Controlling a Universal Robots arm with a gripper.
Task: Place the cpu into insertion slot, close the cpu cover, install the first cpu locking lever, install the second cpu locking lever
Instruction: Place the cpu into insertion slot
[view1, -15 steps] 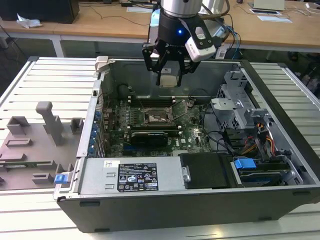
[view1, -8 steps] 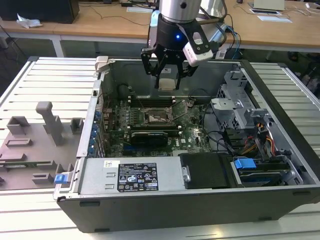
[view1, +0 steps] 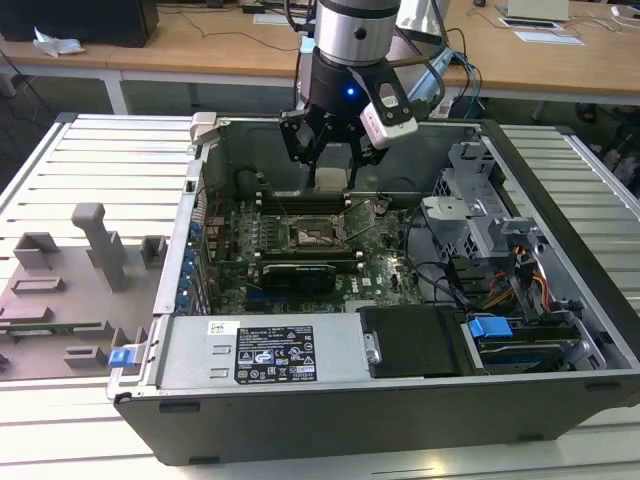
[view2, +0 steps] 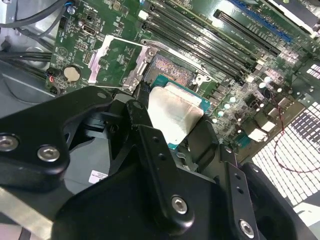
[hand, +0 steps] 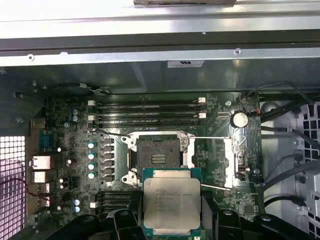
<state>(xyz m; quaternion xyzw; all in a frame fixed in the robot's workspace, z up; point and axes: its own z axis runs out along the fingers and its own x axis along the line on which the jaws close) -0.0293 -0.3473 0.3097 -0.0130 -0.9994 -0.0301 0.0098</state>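
Silver-topped cpu (hand: 171, 205) pinched between your gripper (view1: 328, 165) jaws, upper centre of exterior view; insertion slot (hand: 159, 152) near, uncovered.

Slatted alu table (view1: 100, 160) w/ open PC case (view1: 330, 420), grey fixture (view1: 60, 300) exterior view's left.

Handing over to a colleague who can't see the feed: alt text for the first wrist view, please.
The end effector grips a square silver-topped chip by its edges above a green circuit board. The dark empty socket sits close by, its metal cover swung open beside it.
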